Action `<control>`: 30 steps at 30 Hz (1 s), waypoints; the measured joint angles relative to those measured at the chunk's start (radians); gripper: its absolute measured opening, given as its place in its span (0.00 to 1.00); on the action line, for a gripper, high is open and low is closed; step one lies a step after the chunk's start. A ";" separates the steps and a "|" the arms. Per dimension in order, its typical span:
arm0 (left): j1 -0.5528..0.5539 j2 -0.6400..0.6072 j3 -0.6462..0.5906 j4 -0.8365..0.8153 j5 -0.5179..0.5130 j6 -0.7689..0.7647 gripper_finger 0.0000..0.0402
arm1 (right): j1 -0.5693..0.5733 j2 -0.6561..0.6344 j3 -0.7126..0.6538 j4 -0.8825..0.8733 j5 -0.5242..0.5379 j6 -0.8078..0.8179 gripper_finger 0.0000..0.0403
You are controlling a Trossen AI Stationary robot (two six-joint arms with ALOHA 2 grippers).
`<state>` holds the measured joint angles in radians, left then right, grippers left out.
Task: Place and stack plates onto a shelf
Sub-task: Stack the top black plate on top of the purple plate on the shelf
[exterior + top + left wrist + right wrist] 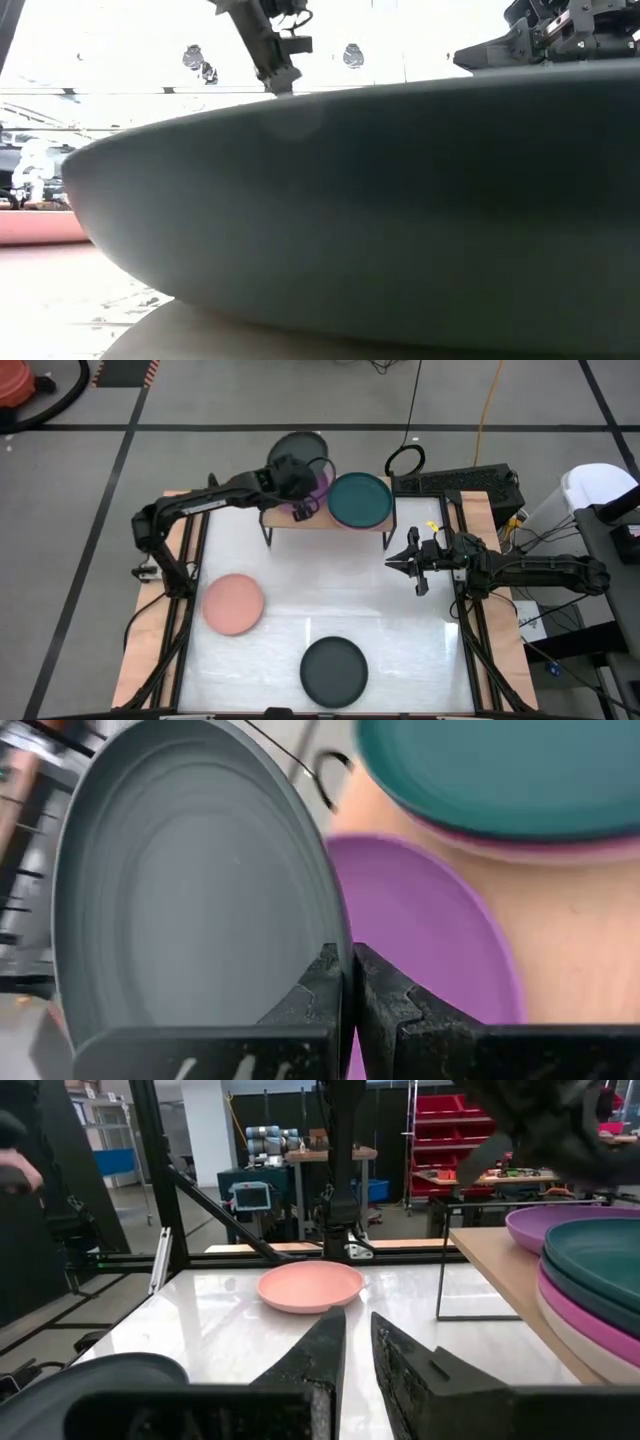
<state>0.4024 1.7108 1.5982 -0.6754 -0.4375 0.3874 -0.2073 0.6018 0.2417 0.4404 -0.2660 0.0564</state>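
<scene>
My left gripper is at the shelf at the table's far side, shut on a charcoal plate that stands steeply tilted over a purple plate lying on the shelf's left half. A teal plate tops a stack with a magenta plate on the shelf's right half. A salmon pink plate rests flat on the table at the left. A second charcoal plate rests flat near the front edge. My right gripper hovers right of the shelf, empty, its fingers a narrow gap apart. My left gripper pinches the charcoal plate's rim between its two fingers, one on the hollow face and one on the underside. The fingers come from the table's left side, slanting down. The plate stands tilted on edge above the purple plate; whether they touch, I cannot tell.
The shelf's thin black legs stand on the white table top. A black cable loop and a dark keyboard-like frame lie behind the shelf at the right. Free table surface lies between the shelf and the two loose plates.
</scene>
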 joint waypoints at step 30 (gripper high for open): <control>-0.037 0.027 0.000 -0.217 0.258 -0.243 0.29 | 0.000 0.000 0.000 0.004 -0.001 0.003 0.09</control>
<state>0.3650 1.7380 1.5986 -0.8928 -0.1799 0.1442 -0.2073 0.6018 0.2413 0.4446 -0.2668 0.0594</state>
